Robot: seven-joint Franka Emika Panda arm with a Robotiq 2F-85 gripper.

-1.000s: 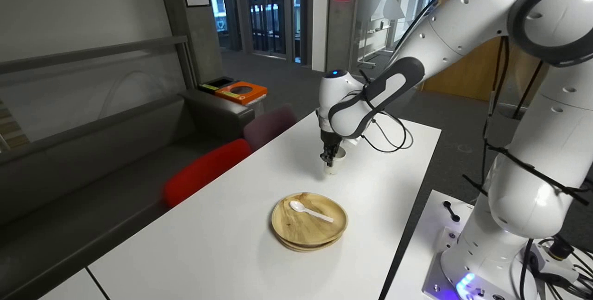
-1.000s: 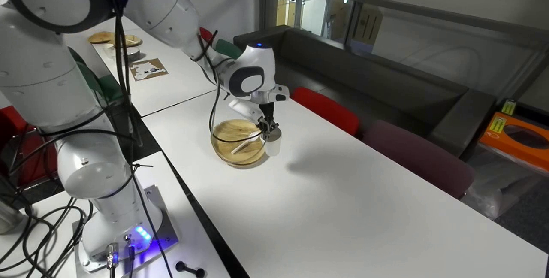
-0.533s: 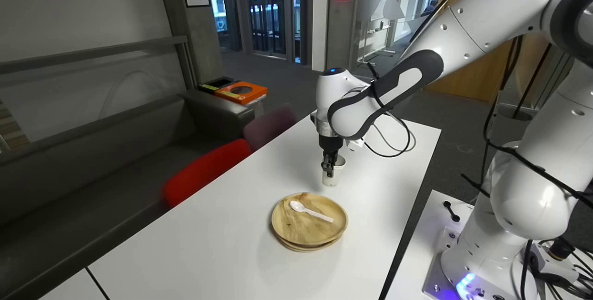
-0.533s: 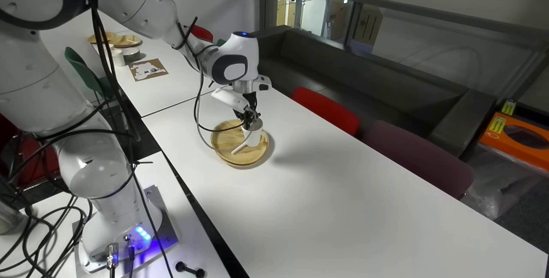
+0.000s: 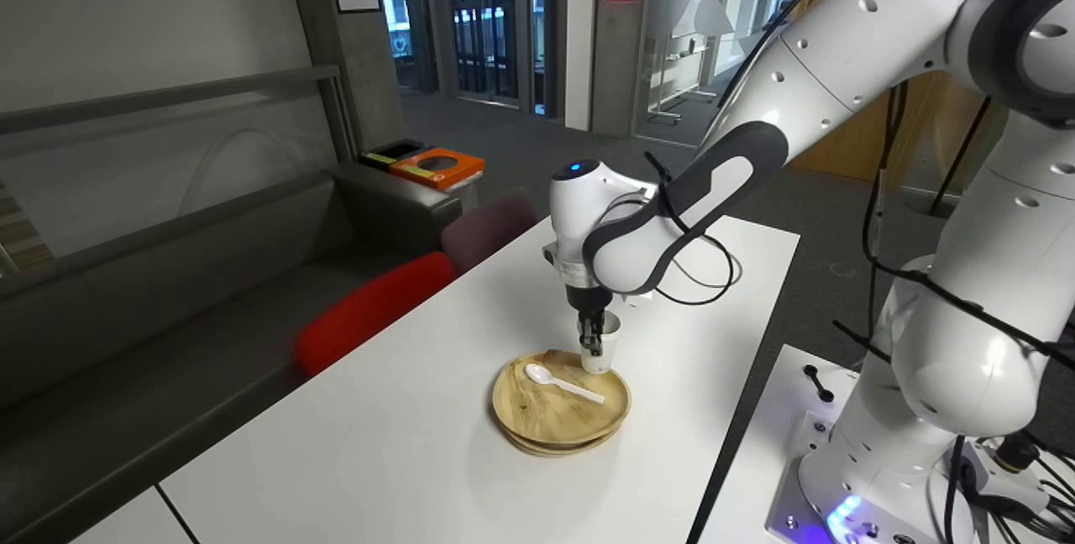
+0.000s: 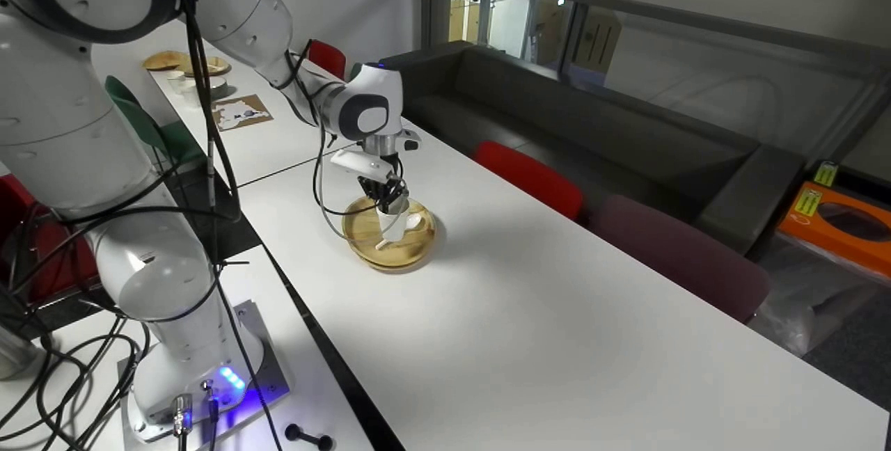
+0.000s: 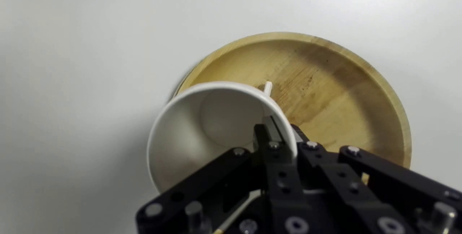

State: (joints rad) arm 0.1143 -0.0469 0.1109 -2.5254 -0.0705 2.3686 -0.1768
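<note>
The fingers (image 7: pixel 278 161) are clamped on the wall of a round white cup (image 7: pixel 209 136): one inside the mouth, one outside, rim pinched between. Cup's material: can't tell. Mouth faces up; the inside bottom shows past the inner finger, and most of the cup sits to that finger's side.

Below the fingers: stack of round light-brown wooden plates (image 5: pixel 542 422). In the wrist view most of the top one lies ahead of the fingers and out to the outer finger's side. In both exterior views the cup overlaps the stack, a different part in each. Can't read the gap between them.

White plastic-looking spoon (image 5: pixel 567 384) lies on the top plate, lower than the fingers. In the wrist view only its handle end pokes out past the cup rim, ahead of the fingertips.

White desk (image 6: pixel 592 339) is under all of it. White arm with dark grey joint bands (image 5: pixel 840 65) comes down to the fingers from above.

Well apart from the fingers, past the desk's long edge: red rounded chair (image 6: pixel 529 176), plum-coloured chair (image 6: pixel 679 252), long dark grey sofa (image 6: pixel 612 120), orange-topped bin (image 6: pixel 832 221). Also far from the fingers: brown square board with a white patch (image 6: pixel 240 113).
</note>
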